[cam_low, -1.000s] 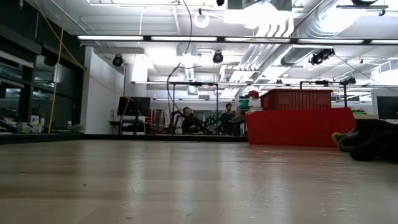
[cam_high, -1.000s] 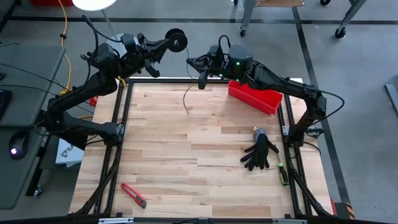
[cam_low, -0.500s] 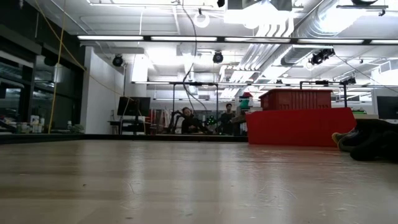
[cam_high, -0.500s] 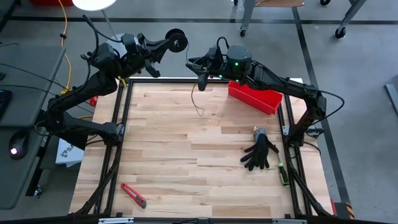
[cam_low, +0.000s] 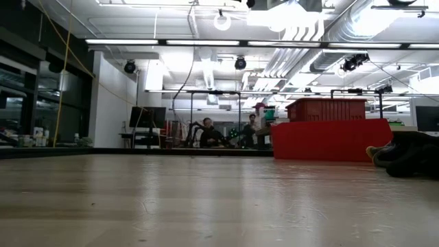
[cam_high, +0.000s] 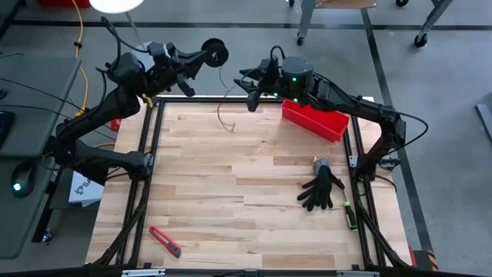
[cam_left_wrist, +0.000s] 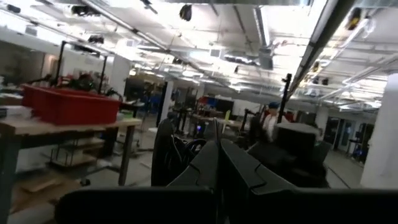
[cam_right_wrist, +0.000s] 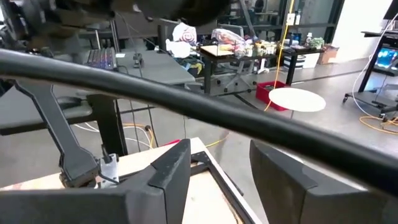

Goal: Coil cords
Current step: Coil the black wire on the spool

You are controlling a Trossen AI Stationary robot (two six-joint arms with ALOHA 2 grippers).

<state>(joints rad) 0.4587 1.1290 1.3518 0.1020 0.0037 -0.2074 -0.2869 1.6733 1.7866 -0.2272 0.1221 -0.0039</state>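
Observation:
Past the table's far edge, high up, my left gripper (cam_high: 204,55) is shut on a small round black spool (cam_high: 217,52). A very thin dark cord (cam_high: 224,114) runs down from near the spool over the table's far left part; the low view shows it as a thin curved line (cam_low: 175,103). Whether its lower end touches the wood I cannot tell. Just right of the spool, my right gripper (cam_high: 250,86) is open and empty, its two fingers wide apart in the right wrist view (cam_right_wrist: 217,171). In the left wrist view my left gripper (cam_left_wrist: 218,163) shows its fingers shut together. My left gripper has the spool at the edge that faces the gripper (cam_high: 209,54), with the free ends of its shut fingers. The fingers come about level from the table's left. The spool is lifted clear of the table, with the cord hanging slack below it. The exact contact spot is too small to see.
A red bin (cam_high: 315,119) stands at the far right, also seen in the low view (cam_low: 329,137). A black glove (cam_high: 321,188) lies at the right edge and a red utility knife (cam_high: 165,241) near the front left. People sit in the room beyond (cam_low: 206,132).
My right gripper has opened and let go of the cord, staying where it was. The cord's hanging part has swung from under the right gripper toward the table's left and now hangs below the spool. The left gripper has kept the spool still.

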